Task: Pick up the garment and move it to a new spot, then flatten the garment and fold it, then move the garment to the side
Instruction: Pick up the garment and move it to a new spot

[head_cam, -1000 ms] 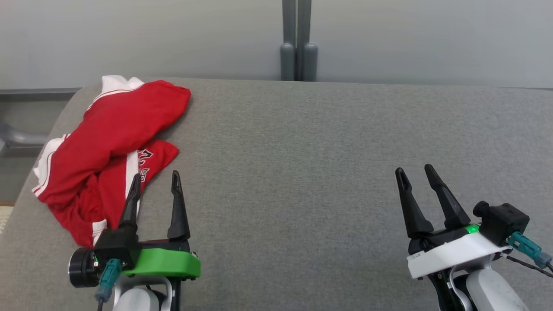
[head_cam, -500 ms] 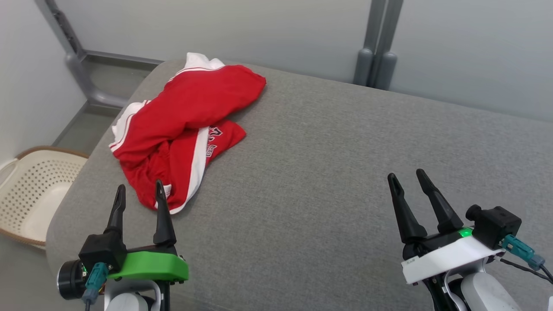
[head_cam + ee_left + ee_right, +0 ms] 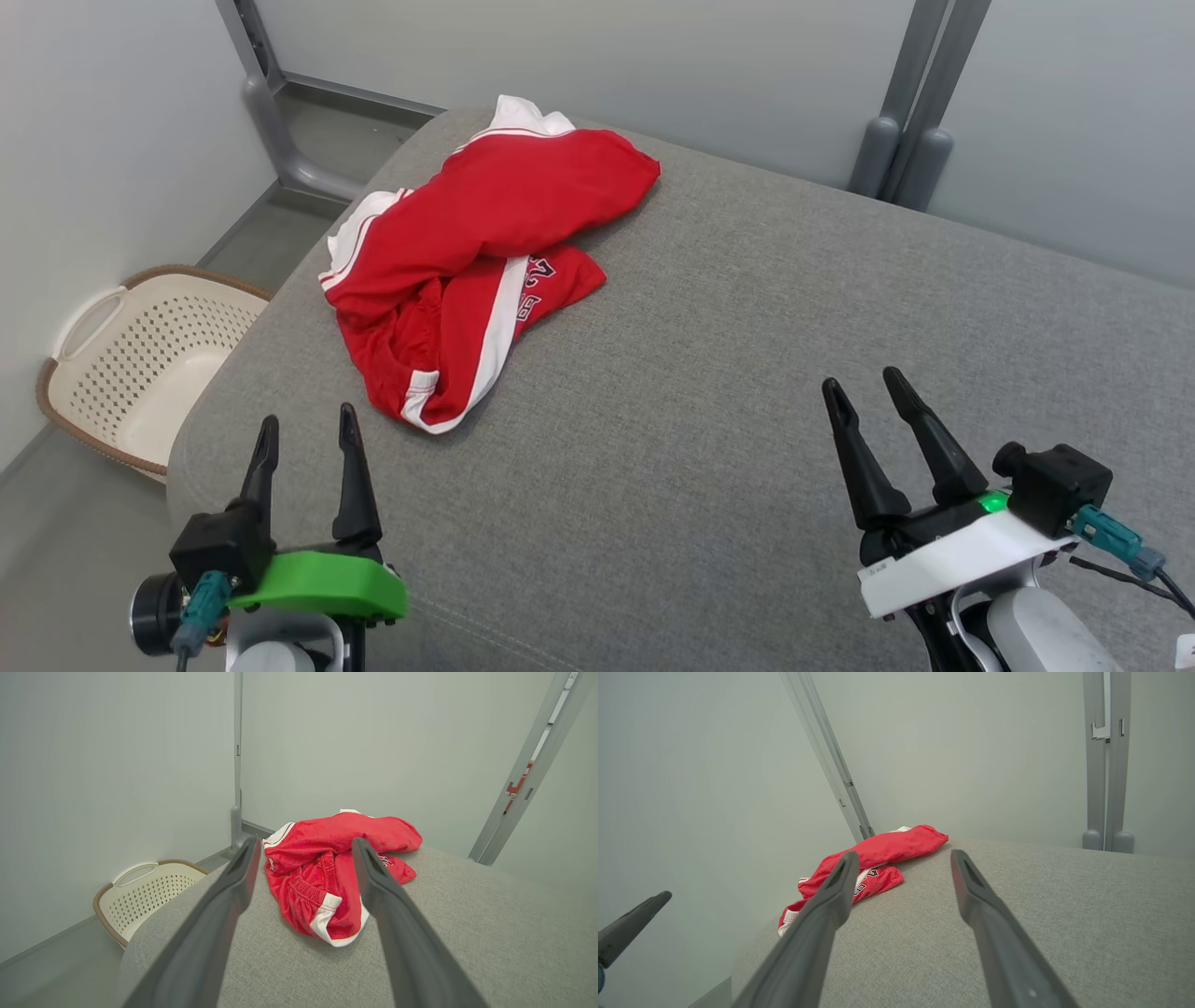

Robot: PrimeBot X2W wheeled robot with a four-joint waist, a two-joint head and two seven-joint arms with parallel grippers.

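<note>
Garment (image 3: 485,233) crumpled, black white-outlined lettering (image 3: 535,286) partly hidden

We count one heap of red and white clothes (image 3: 485,215) in the upper middle of the frame. One part of it, the garment (image 3: 551,280), has black letters. We cannot tell for sure how many pieces are in the heap. We count one gray cushion (image 3: 747,373) and one white basket (image 3: 159,345) at the left edge. We count two grippers: the left gripper (image 3: 308,418) at the lower left and the right gripper (image 3: 860,379) at the lower right. Each has two dark fingers (image 3: 355,485), so four in all. We count three gray posts (image 3: 878,149): one at the upper left, two side by side at the upper right.
</note>
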